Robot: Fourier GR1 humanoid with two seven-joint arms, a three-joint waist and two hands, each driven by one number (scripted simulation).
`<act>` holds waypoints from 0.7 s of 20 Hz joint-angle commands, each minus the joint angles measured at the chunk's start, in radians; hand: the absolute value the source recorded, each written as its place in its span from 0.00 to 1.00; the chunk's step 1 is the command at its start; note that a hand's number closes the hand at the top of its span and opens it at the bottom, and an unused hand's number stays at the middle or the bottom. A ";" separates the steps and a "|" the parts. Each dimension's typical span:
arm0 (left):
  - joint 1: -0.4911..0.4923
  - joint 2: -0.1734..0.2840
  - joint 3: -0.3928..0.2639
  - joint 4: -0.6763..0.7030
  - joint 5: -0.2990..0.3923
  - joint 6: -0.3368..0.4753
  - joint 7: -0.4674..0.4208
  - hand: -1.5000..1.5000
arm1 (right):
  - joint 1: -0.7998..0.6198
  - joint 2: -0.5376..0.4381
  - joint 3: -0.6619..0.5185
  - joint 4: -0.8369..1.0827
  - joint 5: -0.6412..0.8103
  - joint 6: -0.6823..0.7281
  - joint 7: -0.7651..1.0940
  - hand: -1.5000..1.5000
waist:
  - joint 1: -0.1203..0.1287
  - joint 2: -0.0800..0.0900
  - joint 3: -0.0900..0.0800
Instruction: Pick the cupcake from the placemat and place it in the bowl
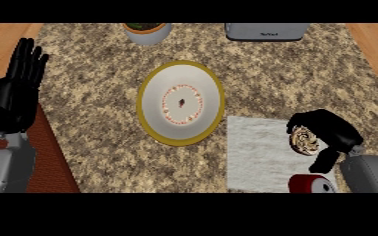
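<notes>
Head view shows our right hand [328, 132] with its fingers curled round the cupcake [303, 141] above the placemat [258, 152]; the bowl [181, 102] lies to its left across the surface; our left hand [21, 87] rests open, farther off.

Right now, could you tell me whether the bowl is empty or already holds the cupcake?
Empty: the bowl shows only its patterned inside, and the cupcake sits in the right hand over the placemat.

Swirl-topped cupcake [303, 141] over grey placemat [258, 155]; yellow-rimmed bowl [180, 102] beside.
</notes>
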 commanded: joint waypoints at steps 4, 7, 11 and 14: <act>-0.004 -0.010 -0.002 -0.063 -0.003 0.009 0.076 0.50 | 0.006 0.036 -0.006 -0.010 0.024 -0.074 -0.040 1.00 | -0.001 0.000 0.003; -0.027 -0.009 0.010 0.026 0.002 -0.021 -0.020 0.50 | -0.273 -0.122 -0.095 0.346 0.049 -0.072 -0.152 1.00 | 0.030 0.013 0.005; -0.059 -0.007 -0.020 -0.005 0.000 -0.029 0.018 0.50 | -0.385 -0.222 -0.125 0.527 0.085 -0.094 -0.189 1.00 | 0.090 0.037 0.010; -0.064 -0.011 -0.024 -0.001 0.002 -0.031 0.025 0.50 | -0.427 -0.236 -0.131 0.646 0.105 -0.201 -0.270 1.00 | 0.083 0.035 0.011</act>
